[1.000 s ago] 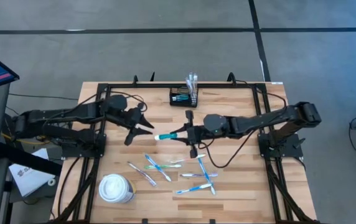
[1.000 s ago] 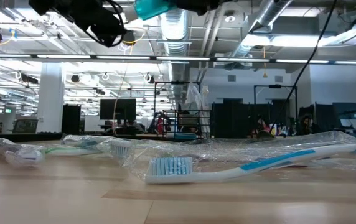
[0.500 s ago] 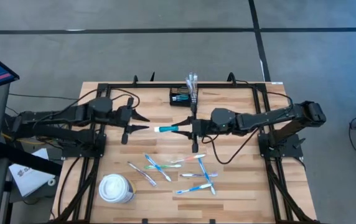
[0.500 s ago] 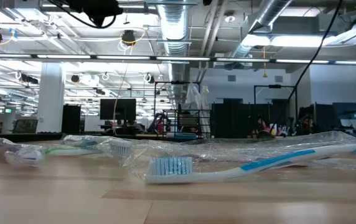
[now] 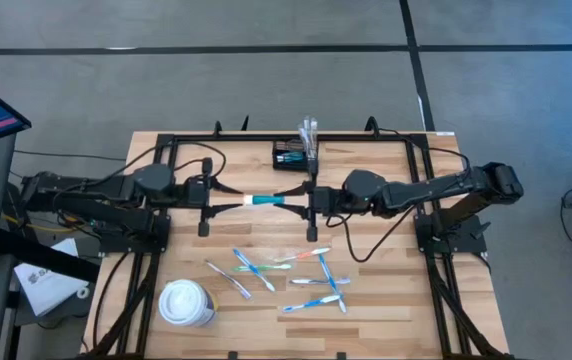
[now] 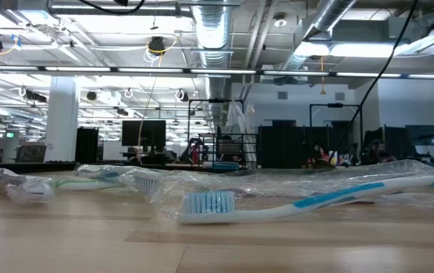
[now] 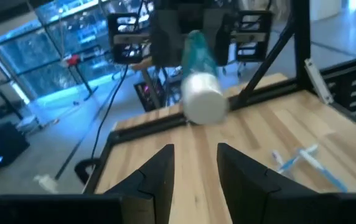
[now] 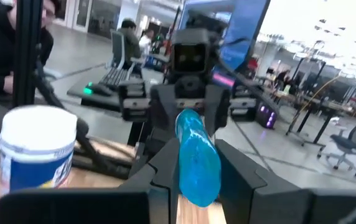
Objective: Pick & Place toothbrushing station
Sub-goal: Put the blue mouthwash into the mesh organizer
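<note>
High view: right gripper clamped on a toothpaste tube, now held level between the two arms where half a second back it slanted. Left gripper drawn in to the tube's far end, fingers parted either side of it, not closed. Reads as a handover under way, placement not begun. Toothbrushing station at 12 o'clock of the surface, already stocked, just beyond the tube. Loose toothbrushes at 6 o'clock, white lidded cup at 7; neither blocks the path.

Low view: no arms in sight now. Blue-and-white toothbrush lying in plastic wrap.

Left wrist view: own fingers apart, tube cap just ahead of them, not yet between them.

Right wrist view: own fingers closed on the blue tube; cup off to one side.
</note>
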